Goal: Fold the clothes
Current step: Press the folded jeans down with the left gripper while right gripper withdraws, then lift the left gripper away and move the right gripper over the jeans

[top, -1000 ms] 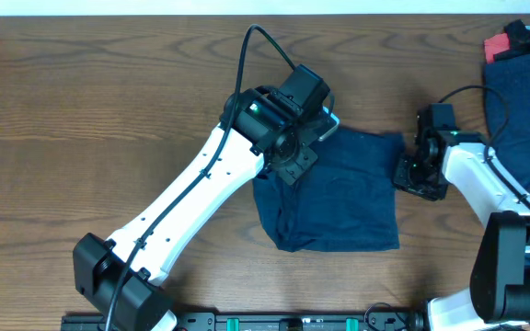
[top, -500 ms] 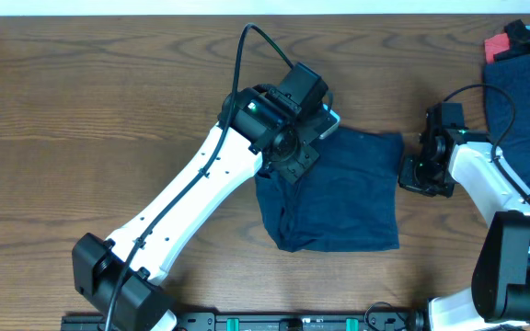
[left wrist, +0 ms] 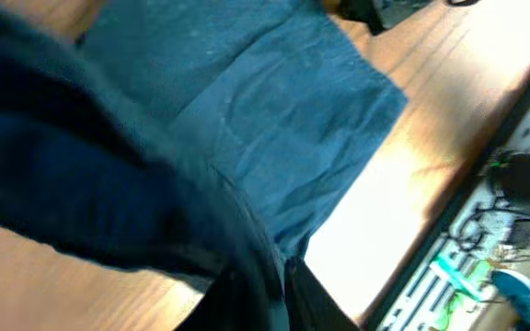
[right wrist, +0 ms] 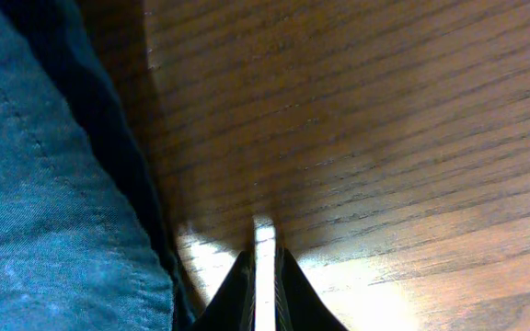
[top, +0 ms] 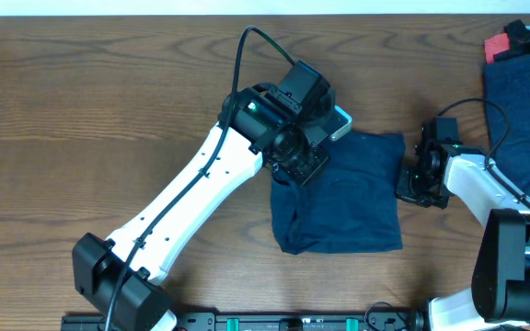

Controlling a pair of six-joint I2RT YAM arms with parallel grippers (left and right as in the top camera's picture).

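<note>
We see the table (top: 90,83) w/ a folded navy garment (top: 352,198) mid-frame. More navy clothes (top: 523,101) lie to its right, cut off by the frame. The left gripper (top: 313,165) is over the garment's top-left corner, fingers hidden and wrist view blurred, so we can't tell its state. The right gripper (right wrist: 263,268) is just right of the garment, jaws nearly together, empty.

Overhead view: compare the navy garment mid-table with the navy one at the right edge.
The middle garment is folded into a compact, roughly square packet; the right-edge garment lies spread and runs out of frame. The middle garment has the left arm over its upper left corner; the right-edge garment has a red item at its top corner. Both are dark navy fabric.
</note>
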